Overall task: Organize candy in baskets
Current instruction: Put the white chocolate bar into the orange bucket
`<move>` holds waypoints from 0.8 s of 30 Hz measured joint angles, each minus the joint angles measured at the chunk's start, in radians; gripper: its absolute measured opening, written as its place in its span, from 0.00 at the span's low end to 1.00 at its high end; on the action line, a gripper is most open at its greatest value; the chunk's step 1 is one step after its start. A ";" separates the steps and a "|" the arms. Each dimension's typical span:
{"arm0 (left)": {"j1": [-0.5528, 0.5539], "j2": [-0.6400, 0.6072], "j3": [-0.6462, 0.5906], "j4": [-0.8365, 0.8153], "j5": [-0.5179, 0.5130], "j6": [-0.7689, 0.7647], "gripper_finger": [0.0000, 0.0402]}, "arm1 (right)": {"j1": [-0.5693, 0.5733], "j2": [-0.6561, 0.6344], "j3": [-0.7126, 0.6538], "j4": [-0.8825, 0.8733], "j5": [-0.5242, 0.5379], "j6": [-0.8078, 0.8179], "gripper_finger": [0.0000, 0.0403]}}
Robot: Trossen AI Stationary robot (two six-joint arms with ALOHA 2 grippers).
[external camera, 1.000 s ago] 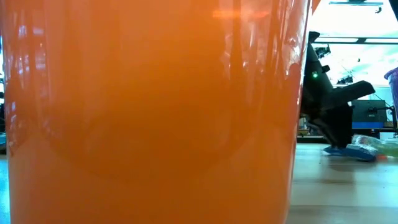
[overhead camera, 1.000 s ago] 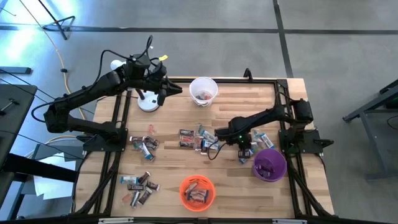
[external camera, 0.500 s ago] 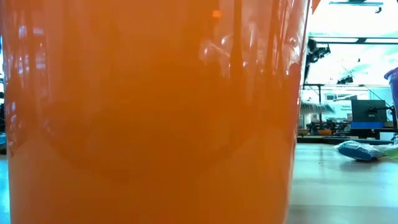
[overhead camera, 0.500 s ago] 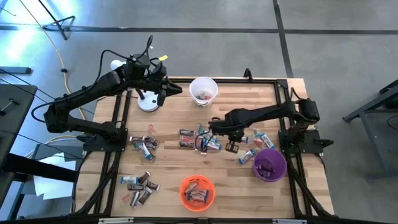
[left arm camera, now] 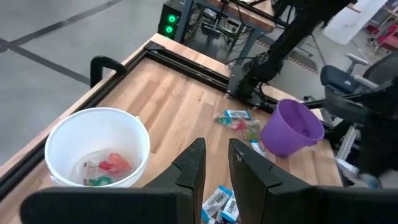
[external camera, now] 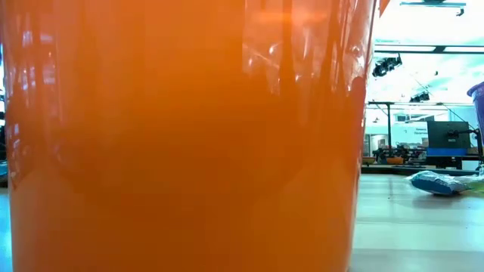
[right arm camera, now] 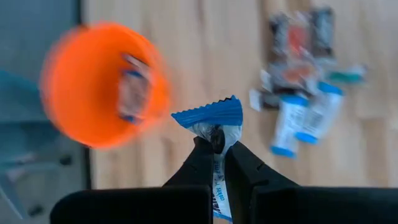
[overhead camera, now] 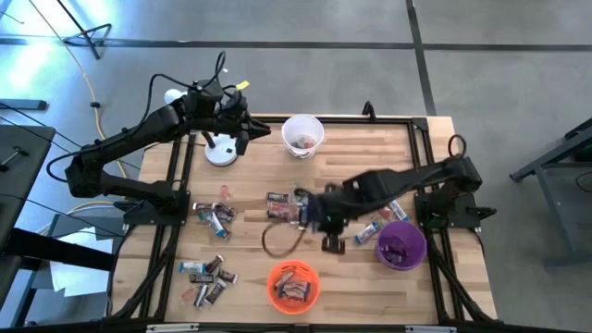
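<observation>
I'm swinging my right gripper (right arm camera: 214,144) w/ a blue-wrapped candy (right arm camera: 208,116) away from purple basket (overhead camera: 401,244), twd orange basket (overhead camera: 293,285).

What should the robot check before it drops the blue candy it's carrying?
1. Candy held: ok. The right end effector is shut on the blue-and-silver wrapped candy bar.
2. Right bucket: ok. It points toward the round orange plastic bucket, which holds blue-and-silver wrapped bars; blue pieces lie beside the round purple plastic bucket.
3. Over a bucket: not ok. It is above bare wooden table.
4. Left end effector clear: ok, near the round white plastic bucket.
5. Wrapper intact: cannot tell.
</observation>
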 joint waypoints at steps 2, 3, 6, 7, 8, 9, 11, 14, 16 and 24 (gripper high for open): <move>0.000 0.000 0.000 0.000 0.001 -0.008 0.14 | 0.052 0.000 -0.015 0.076 0.012 0.044 0.01; 0.000 0.000 0.000 0.000 0.002 -0.013 0.14 | 0.077 0.000 -0.029 0.118 0.018 0.069 0.01; 0.000 0.000 0.000 0.000 0.002 -0.050 0.14 | 0.140 0.005 -0.100 0.305 0.032 0.142 0.01; 0.000 0.000 0.000 0.000 0.002 -0.061 0.14 | 0.158 0.006 -0.127 0.364 0.034 0.165 0.01; 0.000 0.000 0.000 0.000 0.002 -0.076 0.14 | 0.173 0.006 -0.157 0.426 0.038 0.184 0.01; 0.000 0.000 0.000 -0.001 0.002 -0.085 0.14 | 0.186 0.006 -0.185 0.493 0.044 0.203 0.01; 0.000 0.000 0.000 -0.002 0.002 -0.085 0.14 | 0.206 0.006 -0.243 0.602 0.070 0.235 0.01; 0.000 0.000 0.000 -0.005 0.002 -0.086 0.14 | 0.219 0.006 -0.318 0.693 0.116 0.300 0.01; 0.000 0.000 0.000 -0.006 0.002 -0.086 0.14 | 0.220 0.006 -0.362 0.729 0.129 0.349 0.01; 0.000 0.000 0.000 -0.009 0.002 -0.096 0.14 | 0.193 0.007 -0.453 0.818 0.083 0.386 0.14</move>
